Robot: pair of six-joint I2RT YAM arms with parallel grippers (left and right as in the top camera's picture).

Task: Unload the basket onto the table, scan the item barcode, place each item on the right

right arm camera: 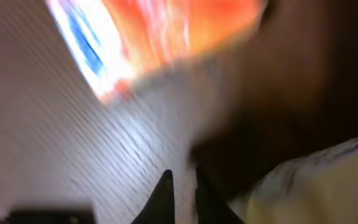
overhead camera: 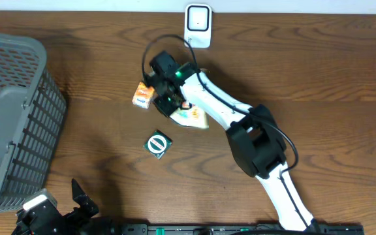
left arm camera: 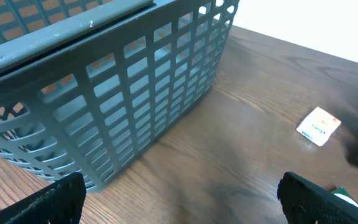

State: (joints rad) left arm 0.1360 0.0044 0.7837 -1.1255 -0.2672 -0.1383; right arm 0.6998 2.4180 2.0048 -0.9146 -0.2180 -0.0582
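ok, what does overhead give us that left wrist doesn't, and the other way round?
Overhead only: the white scanner, and a fuller view of the right claw, shut, at a yellowish packet. Left wrist only: a low, close look at the slotted side of the grey basket. Both: that basket, the orange-and-white box and the open left claw.

A dark brown, wood-grained tabletop [overhead camera: 318, 72] is seen throughout, bordered at 12 o'clock by a pale strip [overhead camera: 77, 5]. Soft light is reflected off the grain.
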